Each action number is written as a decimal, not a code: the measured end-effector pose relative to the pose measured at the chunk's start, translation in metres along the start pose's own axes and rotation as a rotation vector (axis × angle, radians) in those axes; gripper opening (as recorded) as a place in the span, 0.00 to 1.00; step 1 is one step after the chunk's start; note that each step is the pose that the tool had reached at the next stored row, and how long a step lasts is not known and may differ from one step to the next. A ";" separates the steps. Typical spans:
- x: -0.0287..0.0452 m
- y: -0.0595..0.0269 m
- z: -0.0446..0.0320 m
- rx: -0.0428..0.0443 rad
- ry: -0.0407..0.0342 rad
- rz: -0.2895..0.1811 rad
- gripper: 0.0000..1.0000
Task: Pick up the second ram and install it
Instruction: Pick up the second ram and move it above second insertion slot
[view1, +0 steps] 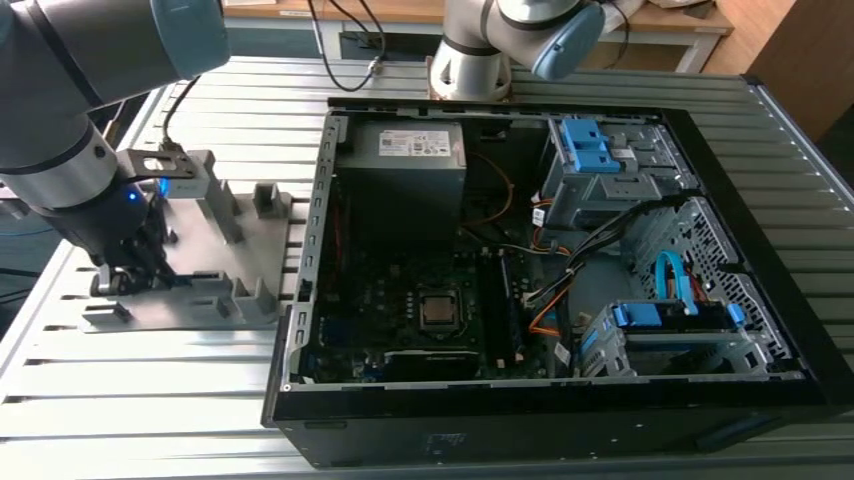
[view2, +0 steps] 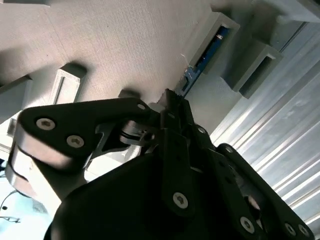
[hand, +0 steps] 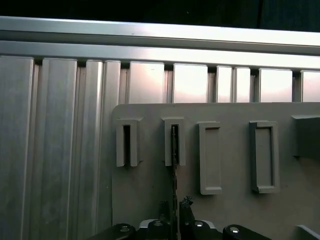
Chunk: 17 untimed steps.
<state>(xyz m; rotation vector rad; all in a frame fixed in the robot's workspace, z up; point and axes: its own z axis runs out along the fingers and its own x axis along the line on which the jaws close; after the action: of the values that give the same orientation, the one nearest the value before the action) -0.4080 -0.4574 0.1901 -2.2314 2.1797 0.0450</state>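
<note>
The gripper (hand: 174, 212) was nearly closed, its two black fingers closing on the near end of the ram (hand: 174, 175), with a small gap still between them. In the second wrist view the fingertips (view2: 170, 97) were at the ram (view2: 202, 60), a thin blue board seen almost edge-on. Its far end sat in a slotted grey block (hand: 174, 142), one of a row of rectangular blocks. The blocks rose from a matte, finely grained grey fixture (hand: 145, 200). That plate lay on a ribbed aluminium table (hand: 60, 150). In the exterior view the gripper (view1: 123, 275) stood low over the fixture (view1: 200, 300), beside an open black case (view1: 747, 250) at the exterior view's right.
</note>
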 end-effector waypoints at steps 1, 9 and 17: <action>0.0000 0.0000 0.0000 0.0000 0.0000 0.000 0.22; 0.0000 0.0000 0.0000 0.0000 0.0001 0.000 0.14; -0.0001 0.0000 -0.0020 0.0002 -0.0001 0.000 0.14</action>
<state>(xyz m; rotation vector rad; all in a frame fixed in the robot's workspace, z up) -0.4080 -0.4574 0.1922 -2.2313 2.1795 0.0449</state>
